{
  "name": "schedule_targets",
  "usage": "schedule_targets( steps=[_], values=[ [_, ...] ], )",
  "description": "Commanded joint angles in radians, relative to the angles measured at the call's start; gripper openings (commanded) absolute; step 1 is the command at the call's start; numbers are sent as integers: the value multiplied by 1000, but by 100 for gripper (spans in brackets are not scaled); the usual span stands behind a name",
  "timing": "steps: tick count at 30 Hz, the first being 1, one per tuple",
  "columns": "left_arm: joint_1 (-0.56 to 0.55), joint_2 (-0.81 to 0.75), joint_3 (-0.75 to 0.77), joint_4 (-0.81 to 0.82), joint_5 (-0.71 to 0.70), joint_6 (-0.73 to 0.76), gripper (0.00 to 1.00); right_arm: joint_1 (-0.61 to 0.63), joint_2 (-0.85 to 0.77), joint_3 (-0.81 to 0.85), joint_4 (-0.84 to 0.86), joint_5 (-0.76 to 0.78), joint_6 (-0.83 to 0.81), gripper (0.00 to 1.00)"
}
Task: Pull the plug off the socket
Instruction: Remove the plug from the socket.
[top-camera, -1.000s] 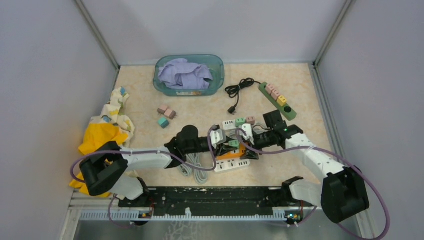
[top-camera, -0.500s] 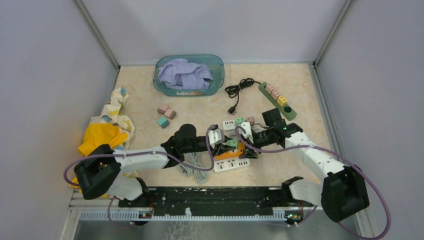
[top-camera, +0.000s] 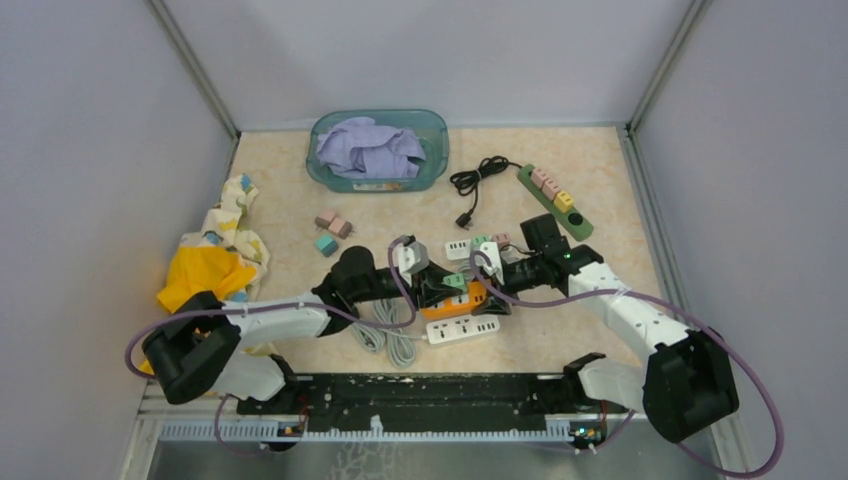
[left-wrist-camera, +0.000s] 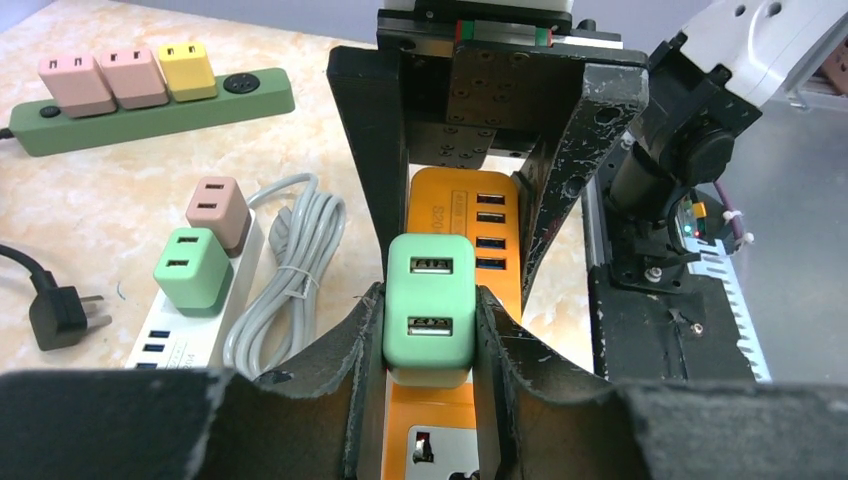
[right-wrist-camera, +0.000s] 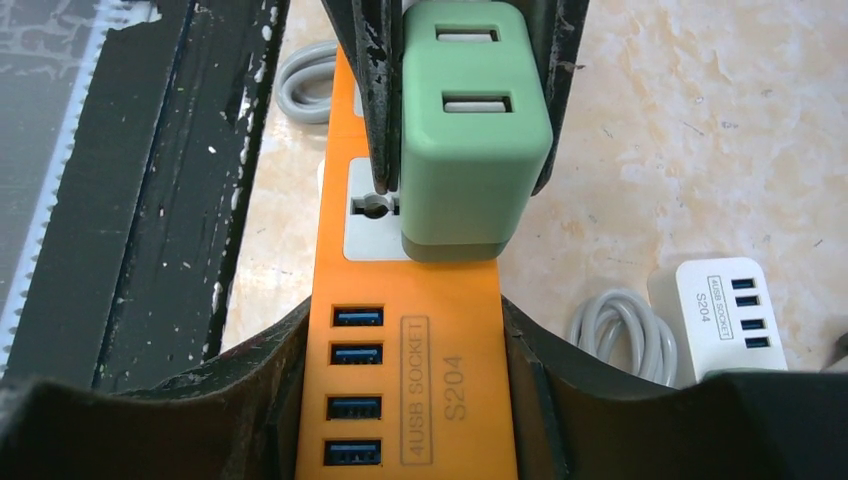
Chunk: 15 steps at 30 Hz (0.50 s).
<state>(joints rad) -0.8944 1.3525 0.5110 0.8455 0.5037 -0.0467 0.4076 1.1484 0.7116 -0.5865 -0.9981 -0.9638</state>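
You had the orange power strip (right-wrist-camera: 405, 400) held up in the air above the middle of the bench (top-camera: 600, 170), somewhat toward its near edge, with its long axis running roughly left to right between the two arms. Its block of four USB ports sat at the end toward the right arm. The green plug (right-wrist-camera: 470, 130), a square USB adapter, stood over the first socket past those ports. Its face with two USB ports pointed up, away from the strip, and the two ports lined up along the strip's length.

Your left jaws were closed to the width of the plug and gripped it, one finger (left-wrist-camera: 352, 355) pressed against each of its opposite side faces. Your right jaws were spread wider and clamped the orange power strip across its width at the USB end, with a finger (right-wrist-camera: 265, 375) on each long edge. The two sets of jaws faced each other along the strip and were close together.

The plug's base met the socket's white face in the right wrist view, but you could not tell from any view whether its pins were in or out. A white power strip (top-camera: 465, 328) lay on the bench below the orange one, on the side toward the near edge.
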Motion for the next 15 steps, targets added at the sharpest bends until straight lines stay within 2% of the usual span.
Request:
schedule_targets(
  steps=[1,4,7,10,15],
  values=[
    [9,-32,37,31,-1,49,0,-1,5,19,-54,34,-6,0],
    [-53,-57,86,-179,-103,260,0,0,6,19,-55,36,-7,0],
    [-67,-67,103,-270,-159,334,0,2,11,20,-54,39,-7,0],
    [-65,-95,84,-241,-166,256,0,3,15,20,-55,43,-8,0],
    [-25,-109,43,-103,-124,71,0,5,21,22,-56,44,-9,0]
  ],
)
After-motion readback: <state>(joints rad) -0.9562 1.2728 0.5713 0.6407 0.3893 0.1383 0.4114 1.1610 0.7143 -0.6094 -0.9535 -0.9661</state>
